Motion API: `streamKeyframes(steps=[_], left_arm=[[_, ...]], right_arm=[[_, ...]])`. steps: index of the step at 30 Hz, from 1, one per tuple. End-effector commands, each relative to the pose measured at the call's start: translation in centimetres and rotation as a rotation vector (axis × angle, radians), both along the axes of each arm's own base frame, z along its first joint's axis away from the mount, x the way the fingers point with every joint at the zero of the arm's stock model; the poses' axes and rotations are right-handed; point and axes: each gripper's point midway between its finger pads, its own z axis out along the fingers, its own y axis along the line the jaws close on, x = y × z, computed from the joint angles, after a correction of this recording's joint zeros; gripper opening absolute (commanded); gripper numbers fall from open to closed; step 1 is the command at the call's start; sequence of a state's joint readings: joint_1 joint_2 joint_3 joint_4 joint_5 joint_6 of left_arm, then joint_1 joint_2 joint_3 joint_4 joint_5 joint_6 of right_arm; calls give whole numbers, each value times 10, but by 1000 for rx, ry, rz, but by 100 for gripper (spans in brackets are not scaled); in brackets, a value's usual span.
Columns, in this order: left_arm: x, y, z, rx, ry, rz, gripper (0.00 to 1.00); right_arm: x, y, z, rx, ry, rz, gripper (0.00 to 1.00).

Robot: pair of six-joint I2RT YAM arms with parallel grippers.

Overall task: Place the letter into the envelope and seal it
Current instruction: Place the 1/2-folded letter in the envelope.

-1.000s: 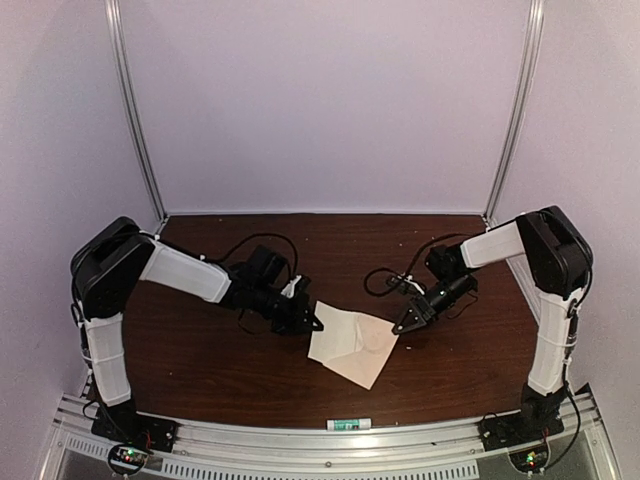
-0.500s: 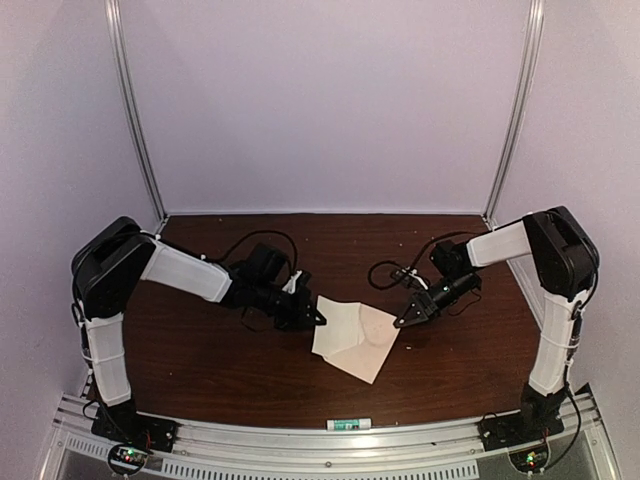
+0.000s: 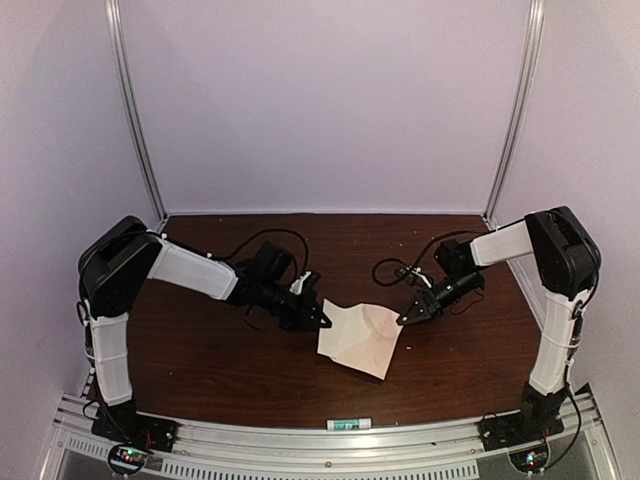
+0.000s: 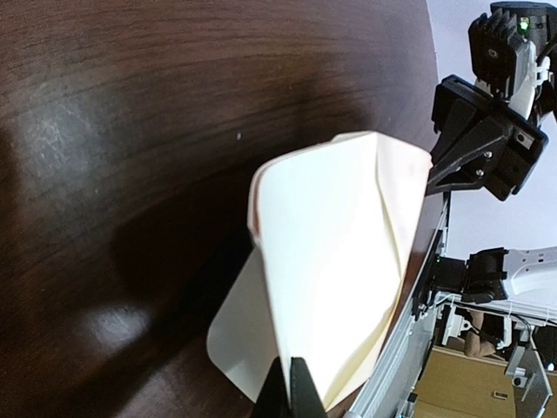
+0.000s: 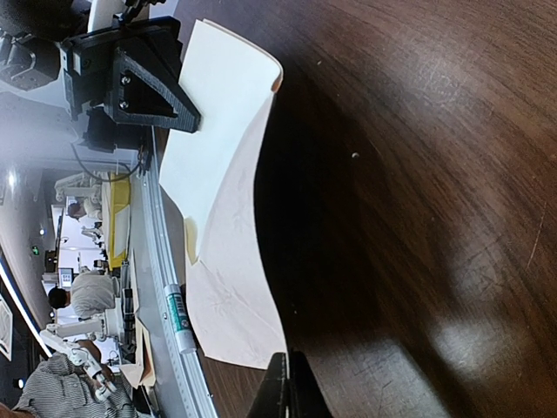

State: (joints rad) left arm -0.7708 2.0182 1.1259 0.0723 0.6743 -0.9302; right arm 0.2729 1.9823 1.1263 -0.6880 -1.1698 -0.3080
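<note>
Both grippers hold overlapping paper above the dark table (image 3: 200,350). My left gripper (image 3: 320,321) is shut on the left edge of the pale cream letter (image 3: 345,325); the sheet runs into its jaws (image 4: 291,387) in the left wrist view. My right gripper (image 3: 403,320) is shut on the right corner of the tan envelope (image 3: 380,335), whose creased face (image 5: 231,296) ends at the jaws (image 5: 287,379). The letter (image 5: 218,113) overlaps the envelope's far side. How far the letter sits inside the envelope is hidden. The paper casts a shadow on the wood.
A white and green glue stick (image 3: 347,424) lies on the metal rail (image 3: 250,435) at the table's near edge. Black cables (image 3: 262,243) loop behind both wrists. Pale walls and upright metal posts (image 3: 135,110) close in the back and sides.
Both grippers and the paper have shifted slightly to the right and away from the rail. The sheets have risen and curl more steeply off the table.
</note>
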Motion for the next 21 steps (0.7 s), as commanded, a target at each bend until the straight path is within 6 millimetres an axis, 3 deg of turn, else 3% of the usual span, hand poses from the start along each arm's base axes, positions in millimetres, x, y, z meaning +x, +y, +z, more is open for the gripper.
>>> streamKeyframes(steps=[1,6,10,15,21], left_arm=[[1,-7,15,-26,-60,-46,0],[0,-5,6,-1,-57,-65,0],[-5,-7,-4,2,-26,-92,0],[-7,-6,-10,6,-19,-103,0],[-11,-3,-14,23,-8,-116,0]], right_arm=[[1,-2,1,11,4,2,2],[-7,-3,-10,9,80,23,14],[-10,-2,-20,8,125,29,16],[-9,-4,-27,-30,118,26,13],[-11,-4,-25,-13,132,28,2]])
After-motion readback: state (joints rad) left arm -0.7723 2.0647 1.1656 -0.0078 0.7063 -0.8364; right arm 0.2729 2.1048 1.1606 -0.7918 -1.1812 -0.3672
